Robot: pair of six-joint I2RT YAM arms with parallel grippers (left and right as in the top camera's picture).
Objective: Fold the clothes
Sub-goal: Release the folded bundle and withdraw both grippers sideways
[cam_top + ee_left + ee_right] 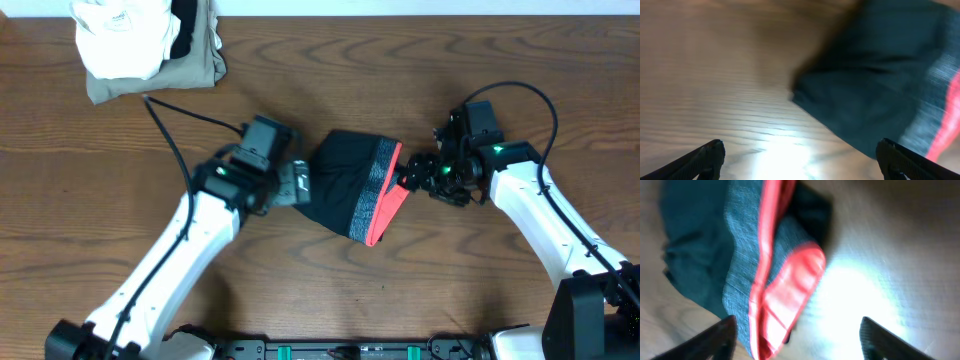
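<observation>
Fingers [707, 156] of left gripper [298, 186] spread wide, holding nothing, just beside the black edge of the clothes [345, 175]. Right gripper [409, 178] likewise parted, empty, near the red-orange waistband edge [391, 205]. Clothes lie bunched mid-table [90, 220], wood showing all round. White cloth [120, 35] and khaki garment [205, 68] stacked at far-left edge, well apart.

One black garment [345, 180], centre of frame. One white folded cloth [120, 35] and one khaki garment [200, 72], upper left. Two robot arms: left arm [190, 240], right arm [545, 215]. One wooden table [80, 200].
</observation>
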